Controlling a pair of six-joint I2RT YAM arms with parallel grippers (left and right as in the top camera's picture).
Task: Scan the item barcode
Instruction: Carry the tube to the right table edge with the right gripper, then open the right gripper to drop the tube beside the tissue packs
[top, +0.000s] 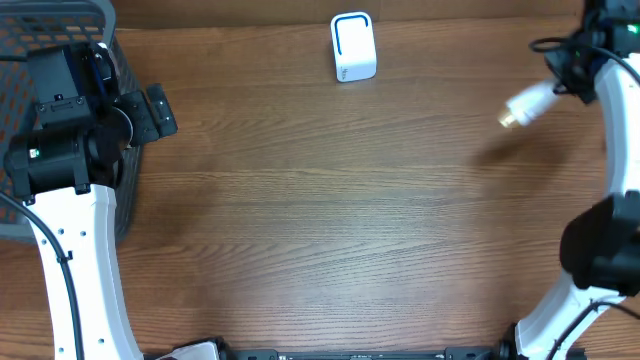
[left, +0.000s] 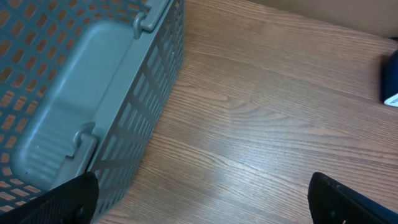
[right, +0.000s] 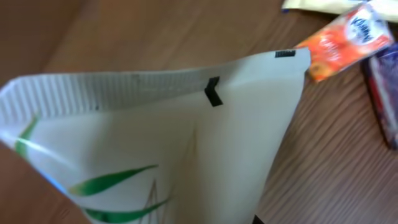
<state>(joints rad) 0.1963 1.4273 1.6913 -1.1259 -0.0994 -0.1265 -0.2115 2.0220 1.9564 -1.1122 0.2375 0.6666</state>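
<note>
Wooden table (top: 330, 220) from above, an arm at each side. At far right, near the back edge: right gripper (top: 568, 78) pinching a white tube (top: 527, 103), gold cap pointing left and slightly toward the front. Tube raised off the wood, a soft shadow beneath it.

Close up from the right wrist: the tube's crimped seam across most of the view, green leaf strokes on white, a small black mark just under the seam. Behind it on the table, an orange packet (right: 345, 40) and the edge of a dark wrapper (right: 384, 93), both blurred.

At back centre: small white scanner (top: 352, 47) with a blue outline on its face, standing alone, well apart from the tube.

At left: left gripper (left: 205, 200) spread wide, holding nothing, just beside the right wall of a grey mesh basket (top: 15, 40). From the left wrist: the basket's slatted wall and two handle clips at left, bare wood between the two dark fingertips.
</note>
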